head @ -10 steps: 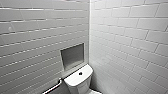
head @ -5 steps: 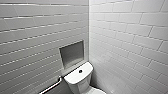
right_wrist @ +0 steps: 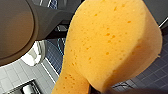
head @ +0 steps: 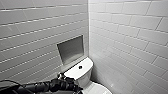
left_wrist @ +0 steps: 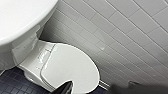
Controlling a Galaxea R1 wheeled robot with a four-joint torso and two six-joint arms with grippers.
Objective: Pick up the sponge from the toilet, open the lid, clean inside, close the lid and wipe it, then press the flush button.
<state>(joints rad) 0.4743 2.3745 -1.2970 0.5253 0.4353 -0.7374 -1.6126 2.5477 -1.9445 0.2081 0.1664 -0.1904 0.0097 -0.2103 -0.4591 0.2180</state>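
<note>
The white toilet (head: 82, 72) stands in the corner, with the small dark flush button (head: 80, 67) in the middle of its tank top. Its lid (left_wrist: 72, 67) lies shut over the bowl; the left wrist view looks down on it beside the tank. My left arm (head: 52, 86) comes in low from the left and ends beside the tank. My left gripper (left_wrist: 100, 89) stands open beside the tank, holding nothing. The orange sponge (right_wrist: 107, 45) looms large in the right wrist view, pinched at its narrow end in my shut right gripper (right_wrist: 96, 89).
White tiled walls close in behind and to the right of the toilet. A recessed niche (head: 71, 48) sits in the wall just above the tank. Dark blue floor tiles (left_wrist: 10, 82) surround the toilet's base.
The head view has shifted slightly, so the camera has moved a little. The toilet, the sponge and the right gripper stay about as they were, but the left gripper has moved up and across to beside the tank.
</note>
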